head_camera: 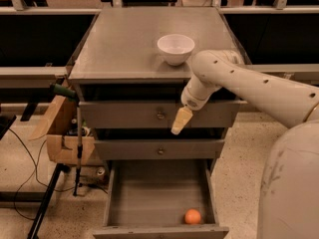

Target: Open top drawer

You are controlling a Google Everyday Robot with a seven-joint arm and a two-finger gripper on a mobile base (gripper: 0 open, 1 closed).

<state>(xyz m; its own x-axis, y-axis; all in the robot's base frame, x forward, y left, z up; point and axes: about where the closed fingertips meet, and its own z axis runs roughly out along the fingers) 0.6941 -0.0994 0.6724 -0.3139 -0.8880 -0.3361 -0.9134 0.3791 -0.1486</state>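
The top drawer [124, 114] is the wide grey front just under the cabinet top, with a small round knob [160, 115] at its centre. A dark gap shows between its front and the tabletop. My gripper [179, 122] is cream-coloured and points down and to the left in front of this drawer's face. It sits just right of the knob and slightly below it, with its tip reaching the drawer's lower edge. The white arm [249, 83] reaches in from the right.
A white bowl [175, 48] stands on the cabinet top [124, 44]. Below is a narrower middle drawer [159, 150]. The bottom drawer [159, 193] is pulled out with an orange ball [193, 216] inside. A cardboard box [62, 133] and cables lie to the left. My body [294, 183] fills the lower right.
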